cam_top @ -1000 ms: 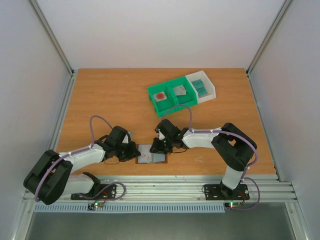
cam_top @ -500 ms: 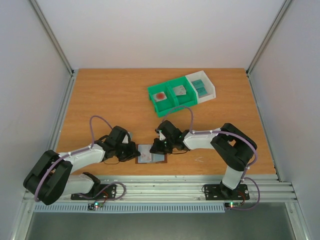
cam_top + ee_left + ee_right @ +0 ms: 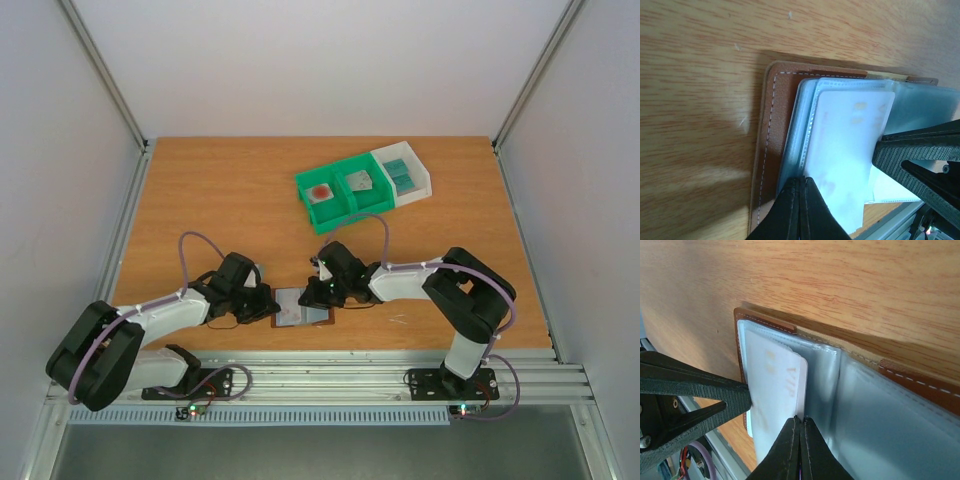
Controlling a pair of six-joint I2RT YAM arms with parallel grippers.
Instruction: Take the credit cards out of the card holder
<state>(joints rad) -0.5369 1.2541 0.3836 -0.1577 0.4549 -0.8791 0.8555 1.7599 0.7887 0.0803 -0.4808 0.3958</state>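
The card holder [image 3: 302, 308] lies open near the table's front edge, brown leather [image 3: 772, 130] under clear grey-blue pockets [image 3: 875, 410]. A whitish credit card [image 3: 850, 135] with faint pink marks sits in the left pocket, one long edge [image 3: 801, 390] standing free. My right gripper [image 3: 318, 296] is shut, its tips [image 3: 801, 419] pinching that card's edge. My left gripper [image 3: 272, 309] is shut, and its tips [image 3: 802, 179] press on the left rim of the pockets. Each wrist view shows the other gripper's fingers [image 3: 920, 150] [image 3: 690, 385] over the card holder.
A green bin [image 3: 340, 190] at mid-table holds a red-spotted tile and a grey square. A white bin [image 3: 405, 172] beside it holds teal cards. The aluminium rail [image 3: 350, 375] runs just in front of the card holder.
My right gripper's jaws have closed onto the card's edge, and that arm has shifted slightly right. The left gripper has stayed shut and still on the card holder.
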